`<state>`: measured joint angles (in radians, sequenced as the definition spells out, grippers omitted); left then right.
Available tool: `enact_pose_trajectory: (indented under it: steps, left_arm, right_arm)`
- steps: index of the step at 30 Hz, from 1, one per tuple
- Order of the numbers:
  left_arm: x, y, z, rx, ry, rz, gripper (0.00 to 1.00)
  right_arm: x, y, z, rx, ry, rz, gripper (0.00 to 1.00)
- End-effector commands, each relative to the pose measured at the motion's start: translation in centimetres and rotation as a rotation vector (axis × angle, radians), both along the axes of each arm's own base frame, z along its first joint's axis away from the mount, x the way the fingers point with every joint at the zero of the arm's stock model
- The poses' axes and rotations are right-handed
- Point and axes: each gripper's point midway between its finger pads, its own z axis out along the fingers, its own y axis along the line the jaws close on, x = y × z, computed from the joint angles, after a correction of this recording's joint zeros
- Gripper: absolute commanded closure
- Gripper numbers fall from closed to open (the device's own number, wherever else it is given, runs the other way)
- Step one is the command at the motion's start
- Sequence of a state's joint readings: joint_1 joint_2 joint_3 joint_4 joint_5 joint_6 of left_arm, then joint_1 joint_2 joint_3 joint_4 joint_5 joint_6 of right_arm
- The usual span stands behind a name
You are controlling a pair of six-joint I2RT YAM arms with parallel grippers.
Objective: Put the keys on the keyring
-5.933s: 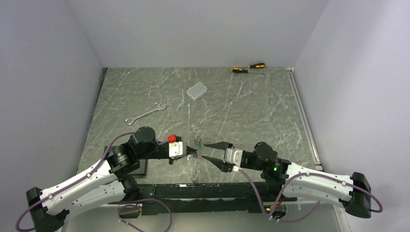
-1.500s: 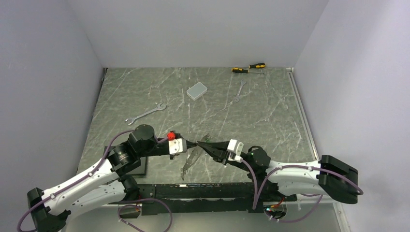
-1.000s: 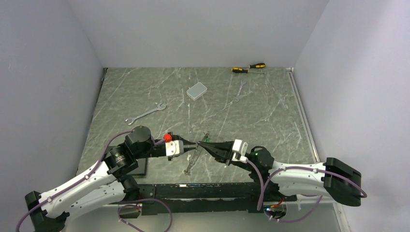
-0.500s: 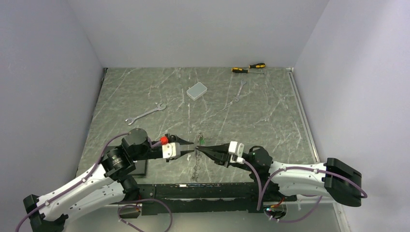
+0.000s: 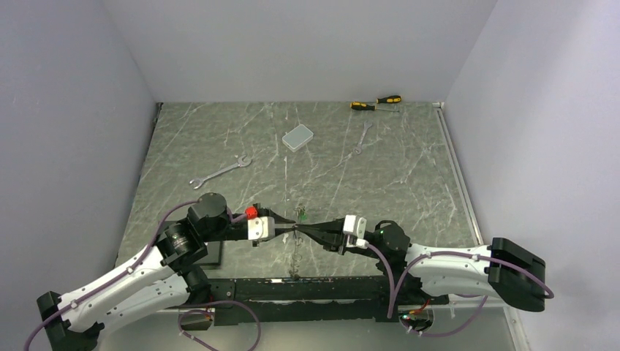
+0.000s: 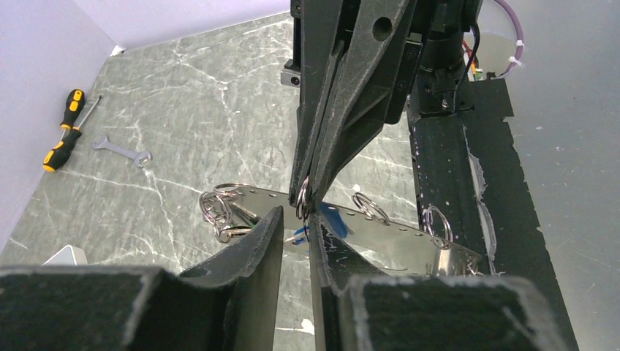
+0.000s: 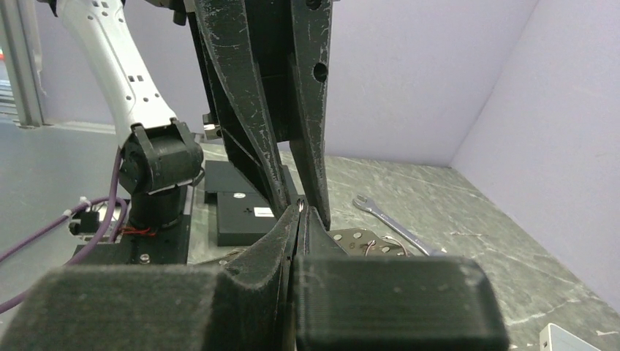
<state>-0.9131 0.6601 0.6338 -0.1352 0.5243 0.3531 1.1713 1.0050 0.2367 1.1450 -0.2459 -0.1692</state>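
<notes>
While both arms meet tip to tip above the near table edge, the right gripper [image 6: 307,196] is closed on a small split ring, and the left gripper [image 6: 295,227] stands slightly parted just below, gripping nothing discernible. A blue key [image 6: 330,219] lies immediately behind those tips against the keyring [image 6: 409,238], a silvery strip hanging lengthwise toward the bases. Lateral room is open; the black-taped table edge [image 6: 446,168] is close.

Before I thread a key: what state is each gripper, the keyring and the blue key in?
Left gripper: fingers nearly together at the keyring, grip unclear.
Right gripper: shut on the keyring.
Keyring: lifted, dangling between both grippers.
Blue key: beside the keyring, attachment unclear.
</notes>
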Motion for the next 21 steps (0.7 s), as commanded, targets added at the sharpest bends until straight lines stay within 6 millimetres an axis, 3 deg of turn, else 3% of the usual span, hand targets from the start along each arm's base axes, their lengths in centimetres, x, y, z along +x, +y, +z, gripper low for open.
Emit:
enact_pose_trajectory:
  steps: [1, 6, 11, 17, 21]
  left_arm:
    - [-0.4, -0.3, 1.3, -0.047, -0.018, -0.03, 0.78]
    - [-0.6, -0.3, 1.1, -0.035, -0.017, -0.043, 1.0]
    - [-0.5, -0.3, 1.1, -0.035, -0.023, -0.041, 1.0]
    - [0.5, 0.6, 0.4, 0.021, -0.048, 0.021, 1.0]
    - [1.1, 0.8, -0.3, 0.074, -0.056, 0.045, 1.0]
  right_arm:
    - [-0.5, -0.2, 4.1, 0.118, -0.04, 0.03, 1.0]
    - [-0.7, -0.1, 4.2, 0.122, -0.04, 0.038, 1.0]
    - [-0.6, -0.1, 4.1, 0.115, -0.028, 0.035, 1.0]
    - [0.9, -1.3, 3.0, 0.052, 0.009, -0.068, 0.52]
    - [1.8, -2.4, 2.5, -0.045, 0.02, -0.145, 0.41]
